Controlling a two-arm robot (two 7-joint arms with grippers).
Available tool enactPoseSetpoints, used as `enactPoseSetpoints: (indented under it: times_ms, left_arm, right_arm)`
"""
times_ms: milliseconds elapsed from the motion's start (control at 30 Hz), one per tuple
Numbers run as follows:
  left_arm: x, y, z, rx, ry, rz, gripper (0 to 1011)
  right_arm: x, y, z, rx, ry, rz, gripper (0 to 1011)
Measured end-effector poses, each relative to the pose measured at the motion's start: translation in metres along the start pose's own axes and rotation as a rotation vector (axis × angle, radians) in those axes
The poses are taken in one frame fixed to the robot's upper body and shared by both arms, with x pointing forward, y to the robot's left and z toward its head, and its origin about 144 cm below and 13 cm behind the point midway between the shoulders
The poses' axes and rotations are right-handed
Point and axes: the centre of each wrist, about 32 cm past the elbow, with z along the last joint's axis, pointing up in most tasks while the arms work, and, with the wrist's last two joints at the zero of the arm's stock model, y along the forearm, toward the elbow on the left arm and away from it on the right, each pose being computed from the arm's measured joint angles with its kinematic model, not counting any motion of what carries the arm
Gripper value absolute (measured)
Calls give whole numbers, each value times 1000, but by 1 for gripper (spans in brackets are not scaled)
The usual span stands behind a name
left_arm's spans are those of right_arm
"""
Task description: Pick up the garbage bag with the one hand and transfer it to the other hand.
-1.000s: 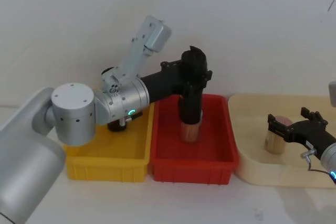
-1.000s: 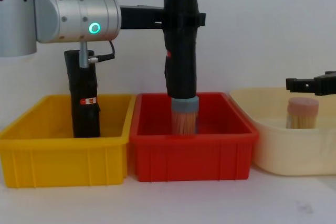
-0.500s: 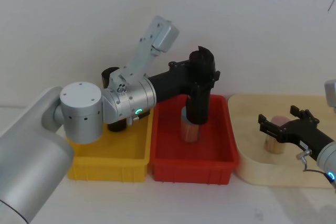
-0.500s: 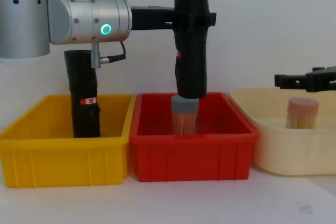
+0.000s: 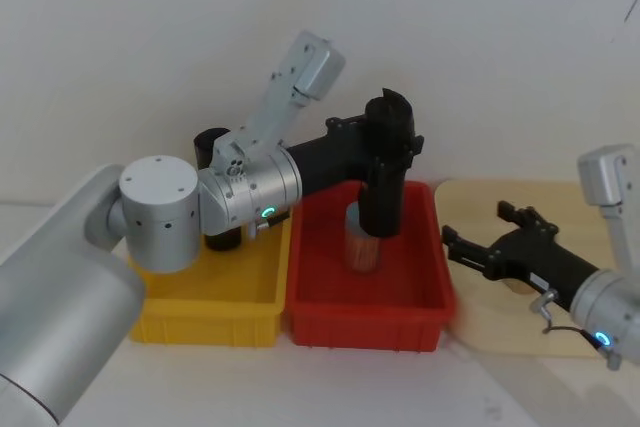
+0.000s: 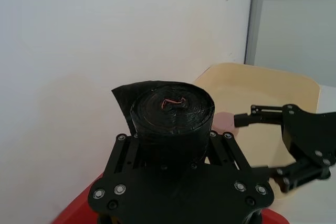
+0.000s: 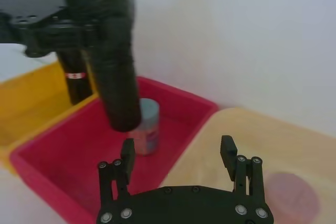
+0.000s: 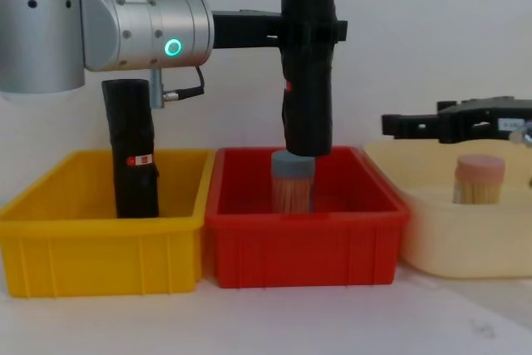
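The right gripper [image 5: 478, 227], on the blue-ringed arm, is nearest. Its jaws are spread wide with nothing between them, and it is held level above the cream tray [image 8: 465, 243]. Under the gripper's body, back from its fingertips, a pink-capped jar [image 8: 480, 179] of sticks stands in the tray.

Ahead of those open jaws is the red bin [image 8: 303, 243], with a grey-lidded jar [image 8: 293, 184] of sticks standing upright inside. The garbage bag [image 8: 307, 114], a tall black roll with a small red label, hangs upright in front of and a little to the right of that jar. Its lower end comes down to the lid, and it is not possible to tell whether the two touch.

The left gripper [image 8: 312, 29], on the green-ringed arm, reaches in from the side and is clenched on the upper part of the roll. A short stub of the roll rises above its jaws and most of its length hangs below them. The right gripper's fingertips point at the lower half of the roll, below the left jaws, with a clear gap between them and the roll.

On the arm side of the left jaws and lower down, the yellow bin [image 8: 100, 247] sits against the red one. A second roll [image 8: 133, 155] stands upright toward its back, in front of the white wall [image 5: 480, 47].
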Motion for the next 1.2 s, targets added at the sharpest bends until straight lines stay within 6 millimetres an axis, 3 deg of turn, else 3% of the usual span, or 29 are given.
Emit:
enactPoseSetpoints:
  times_ms: [767,1200]
  left_arm:
    - [0,-1,0,-2,0,-4,486]
    - [0,-1,0,-2,0,-4,486]
  right_arm:
    - [-24,42,6,-34,45,-29,999]
    - [-32,51,12,-46,69,-27,999]
